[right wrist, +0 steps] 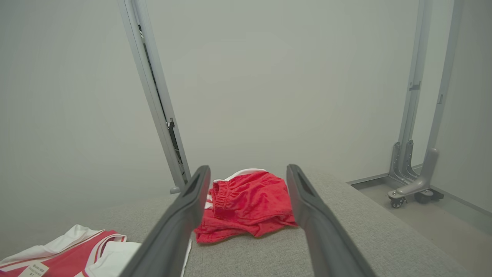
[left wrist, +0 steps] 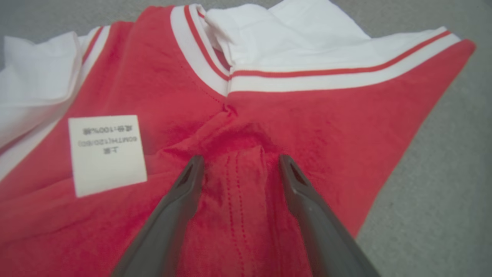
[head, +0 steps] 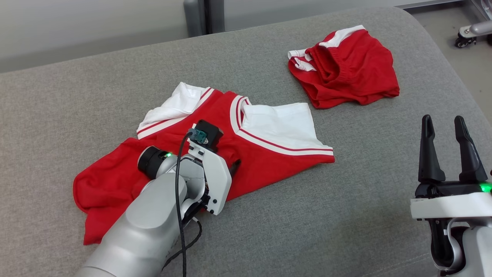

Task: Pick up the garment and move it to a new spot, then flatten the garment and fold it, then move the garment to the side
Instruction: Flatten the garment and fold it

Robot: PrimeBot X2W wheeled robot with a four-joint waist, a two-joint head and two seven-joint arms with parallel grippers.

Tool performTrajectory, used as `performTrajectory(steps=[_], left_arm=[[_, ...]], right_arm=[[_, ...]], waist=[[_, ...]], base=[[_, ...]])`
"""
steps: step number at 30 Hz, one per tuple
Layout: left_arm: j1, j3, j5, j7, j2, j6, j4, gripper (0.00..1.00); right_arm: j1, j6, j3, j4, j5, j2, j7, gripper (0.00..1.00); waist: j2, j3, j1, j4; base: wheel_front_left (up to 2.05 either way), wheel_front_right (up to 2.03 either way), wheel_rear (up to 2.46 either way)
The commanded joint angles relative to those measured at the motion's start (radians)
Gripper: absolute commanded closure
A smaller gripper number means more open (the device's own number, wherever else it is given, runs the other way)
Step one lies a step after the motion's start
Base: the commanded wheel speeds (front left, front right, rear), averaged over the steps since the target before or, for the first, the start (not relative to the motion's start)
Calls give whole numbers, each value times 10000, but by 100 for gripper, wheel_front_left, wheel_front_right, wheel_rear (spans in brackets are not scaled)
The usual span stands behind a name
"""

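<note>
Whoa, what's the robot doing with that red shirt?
The robot is working on a red and white short-sleeved shirt lying rumpled on the grey padded surface. Its left gripper is down at the shirt's middle, open fingers either side of a ridge of red cloth, not pinching it yet. Its right gripper hangs open and empty off to the side. A pair of red shorts lies bunched farther back.

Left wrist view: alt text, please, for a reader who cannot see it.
The open left claw points at a red shirt with white sleeves and striped trim, its dark fingers either side of a raised fold. A white label lies on the shirt at left; grey surface shows at right.
</note>
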Motion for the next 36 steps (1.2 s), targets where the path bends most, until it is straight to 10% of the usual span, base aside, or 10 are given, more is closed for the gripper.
performTrajectory(steps=[1,4,8,27,36], left_arm=[[-161,-105,-122,-58,45,33,91,0],[-295,-291,-303,-164,43,78,112,0],[-340,-549,-532,-263,43,120,44,100],[-557,-1472,-1232,-1133,45,320,-259,100],[79,-1603,-1617,-1353,701,105,-2174,100]], right_arm=[[-102,4,-18,-6,68,-20,-45,0],[-111,4,-66,8,39,-20,-46,0],[-90,4,-92,28,30,-18,-46,0],[125,4,-206,-62,-104,-21,-46,0],[612,4,-405,-31,-374,-53,-46,0]], waist=[[-1,-13,0,19],[-1,-42,0,79],[-1,-99,0,174],[-1,-445,0,717],[-1,-1066,0,2036]], base=[[0,0,0],[0,0,0],[0,0,0],[0,0,0],[0,0,0]])
